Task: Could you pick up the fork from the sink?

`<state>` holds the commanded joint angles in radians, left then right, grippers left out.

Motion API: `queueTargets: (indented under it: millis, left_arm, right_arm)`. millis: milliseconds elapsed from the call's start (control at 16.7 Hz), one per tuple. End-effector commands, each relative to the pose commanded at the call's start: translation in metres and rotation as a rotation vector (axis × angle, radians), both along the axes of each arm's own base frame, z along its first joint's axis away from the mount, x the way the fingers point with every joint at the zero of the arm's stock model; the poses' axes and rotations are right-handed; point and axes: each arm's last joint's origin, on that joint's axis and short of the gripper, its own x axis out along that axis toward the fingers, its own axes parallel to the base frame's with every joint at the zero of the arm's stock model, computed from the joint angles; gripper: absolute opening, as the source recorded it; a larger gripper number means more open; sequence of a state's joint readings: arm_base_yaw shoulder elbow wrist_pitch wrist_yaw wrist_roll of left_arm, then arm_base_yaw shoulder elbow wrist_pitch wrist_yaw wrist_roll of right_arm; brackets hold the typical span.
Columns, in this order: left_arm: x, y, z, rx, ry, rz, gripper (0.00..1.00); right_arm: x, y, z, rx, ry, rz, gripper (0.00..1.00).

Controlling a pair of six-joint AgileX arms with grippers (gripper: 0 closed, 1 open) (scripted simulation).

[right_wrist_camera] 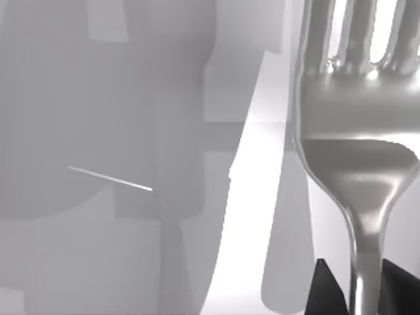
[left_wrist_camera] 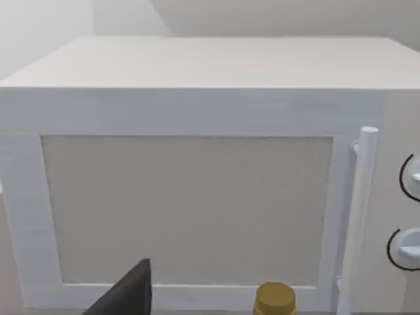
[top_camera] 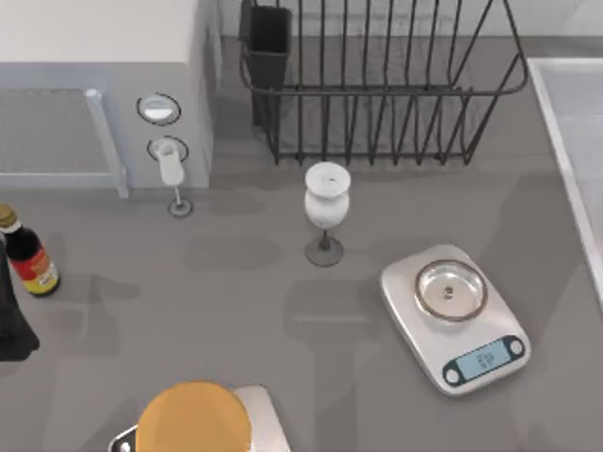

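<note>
Sink [top_camera: 565, 104] is running along the table's right edge, beside the dish rack [top_camera: 377, 85]. Right gripper [right_wrist_camera: 359, 289] is clamping the fork [right_wrist_camera: 357, 131] high on its handle, tines away from the wrist, likely so it hangs clear of the basin. Left gripper [left_wrist_camera: 128, 295] is idling facing the microwave [left_wrist_camera: 197, 164]; its jaw state I cannot tell.

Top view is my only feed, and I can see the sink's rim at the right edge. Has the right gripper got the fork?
Observer: Yes. In the right wrist view the fork sits between the right gripper's dark fingertips, which close on its handle.
Operator: Which way do the tines point?
Observer: Away from the fingertips.
Operator: And the left arm?
Observer: Its wrist view faces the microwave door, with a yellow bottle cap in front.
</note>
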<state>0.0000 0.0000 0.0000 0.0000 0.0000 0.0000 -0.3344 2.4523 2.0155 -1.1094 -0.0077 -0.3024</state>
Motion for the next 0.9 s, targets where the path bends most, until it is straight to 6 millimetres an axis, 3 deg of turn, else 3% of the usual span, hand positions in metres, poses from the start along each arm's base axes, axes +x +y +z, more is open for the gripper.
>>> queueTargets:
  millis: [180,300,600,720,900]
  left_arm:
    - [0.0,0.0,0.0,0.0,0.0,0.0,1.0]
    - [0.0,0.0,0.0,0.0,0.0,0.0,1.0]
    - [0.0,0.0,0.0,0.0,0.0,0.0,1.0]
    - [0.0,0.0,0.0,0.0,0.0,0.0,1.0]
    - [0.0,0.0,0.0,0.0,0.0,0.0,1.0]
  right_arm:
    - [-0.004,0.002,0.046,-0.002,-0.005,0.0,0.0]
    - [-0.006,0.003,0.064,-0.006,-0.016,0.0,0.0]
    - [-0.006,0.004,0.064,-0.005,-0.016,0.0,0.0]
    - [-0.005,0.021,0.07,-0.003,-0.01,-0.001,0.0]
    - [-0.007,0.082,0.089,0.001,0.001,0.0,0.0]
